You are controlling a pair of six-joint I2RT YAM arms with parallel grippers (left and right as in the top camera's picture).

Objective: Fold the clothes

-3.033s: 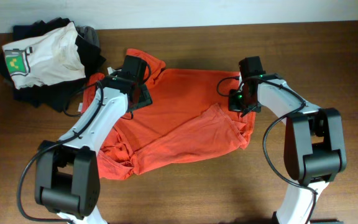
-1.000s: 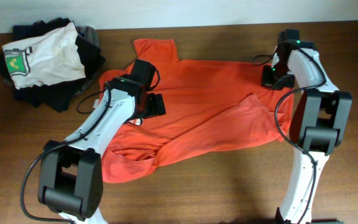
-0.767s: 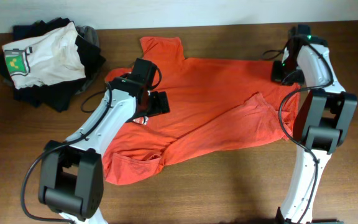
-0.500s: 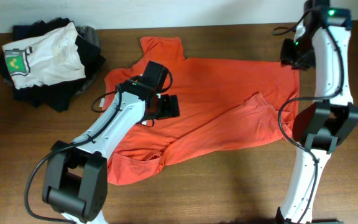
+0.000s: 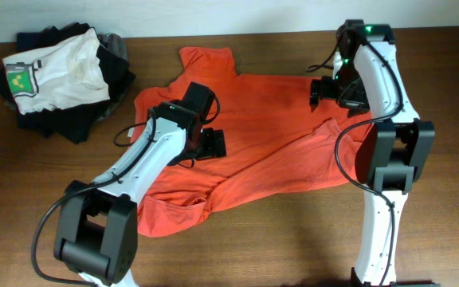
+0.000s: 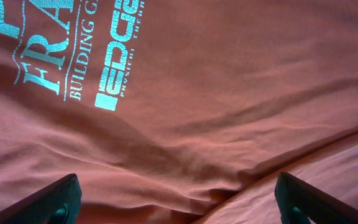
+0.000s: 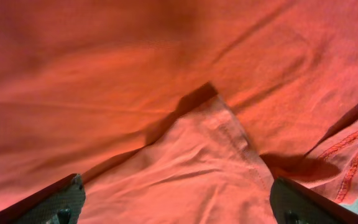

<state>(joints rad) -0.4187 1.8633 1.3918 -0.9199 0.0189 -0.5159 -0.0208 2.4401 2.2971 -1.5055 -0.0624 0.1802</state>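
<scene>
Overhead: red-orange T-shirt (image 5: 269,119) spread over the surface (image 5: 293,247), long axis running from its bunched near-left end toward the far-right corner. Left hand (image 5: 210,143) hangs over its left-middle, and right hand (image 5: 325,89) over its far-right part, the nearer one to the folded-over flap (image 5: 317,155). Left wrist: left hand (image 6: 179,200) wide, empty, with light-blue lettering (image 6: 73,56) below. Right wrist: right hand (image 7: 179,200) wide, empty, with the flap's corner directly beneath; probably the right arm's pick.

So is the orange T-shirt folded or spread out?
Spread out, not folded: the orange T-shirt lies open across the table, one lower part doubled over.
</scene>
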